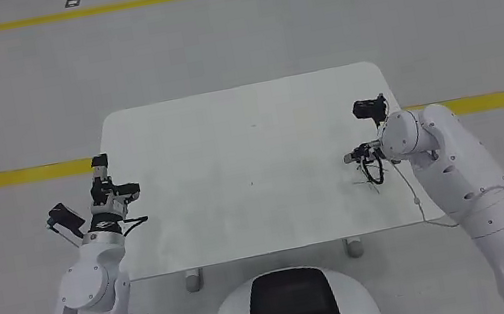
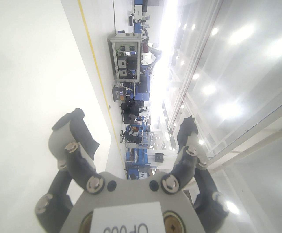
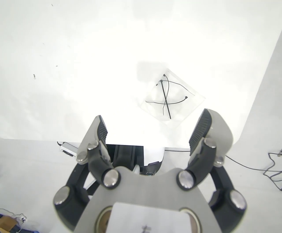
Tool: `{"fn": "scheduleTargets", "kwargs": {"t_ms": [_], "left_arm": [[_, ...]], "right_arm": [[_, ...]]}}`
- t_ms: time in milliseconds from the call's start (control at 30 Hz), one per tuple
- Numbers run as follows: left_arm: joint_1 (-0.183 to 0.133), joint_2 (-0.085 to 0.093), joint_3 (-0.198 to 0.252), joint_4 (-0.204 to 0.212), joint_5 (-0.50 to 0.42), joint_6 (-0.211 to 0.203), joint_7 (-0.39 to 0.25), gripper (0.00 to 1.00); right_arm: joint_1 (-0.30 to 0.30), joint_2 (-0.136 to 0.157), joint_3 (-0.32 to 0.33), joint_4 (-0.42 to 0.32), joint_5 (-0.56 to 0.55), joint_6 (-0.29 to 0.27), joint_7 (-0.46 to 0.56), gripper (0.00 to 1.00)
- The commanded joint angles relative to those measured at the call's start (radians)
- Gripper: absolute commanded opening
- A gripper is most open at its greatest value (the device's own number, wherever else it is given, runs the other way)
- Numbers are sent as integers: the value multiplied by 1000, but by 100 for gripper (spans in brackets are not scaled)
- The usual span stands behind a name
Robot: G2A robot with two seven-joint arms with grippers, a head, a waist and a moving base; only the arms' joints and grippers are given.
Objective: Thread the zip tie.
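Observation:
Four thin black zip ties (image 3: pixel 166 97) lie crossed over one another on a clear square sheet (image 3: pixel 189 103) near the table's front right corner. In the top view the zip ties (image 1: pixel 374 178) lie just below my right gripper (image 1: pixel 360 153). The right gripper (image 3: pixel 152 129) hovers above the table, short of the ties, open with nothing between its ribbed pads (image 3: pixel 199 125). My left gripper (image 1: pixel 106 183) is at the table's left edge, far from the ties. The left gripper (image 2: pixel 132 126) points out toward the room, open and empty.
The white table (image 1: pixel 244 168) carries a few small dark specks (image 3: pixel 34 76) away from the ties. Its right edge and rounded front corner lie close to the clear sheet. Cables (image 3: pixel 272 167) trail on the floor beyond the corner.

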Motion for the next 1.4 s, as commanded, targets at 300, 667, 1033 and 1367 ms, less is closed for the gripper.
{"fn": "scheduleTargets", "kwargs": {"t_ms": [300, 667, 1033, 1367], "left_arm": [[0, 0, 0, 0, 0, 0, 0, 100], [0, 0, 0, 0, 0, 0, 0, 100], [0, 0, 0, 0, 0, 0, 0, 100], [0, 0, 0, 0, 0, 0, 0, 100]], "right_arm": [[28, -10, -44, 77, -65, 0, 16, 100], [57, -23, -63, 119, -64, 0, 16, 100], [33, -48, -2, 153, -92, 0, -63, 100], [23, -47, 11, 151, -64, -34, -102, 100]]}}
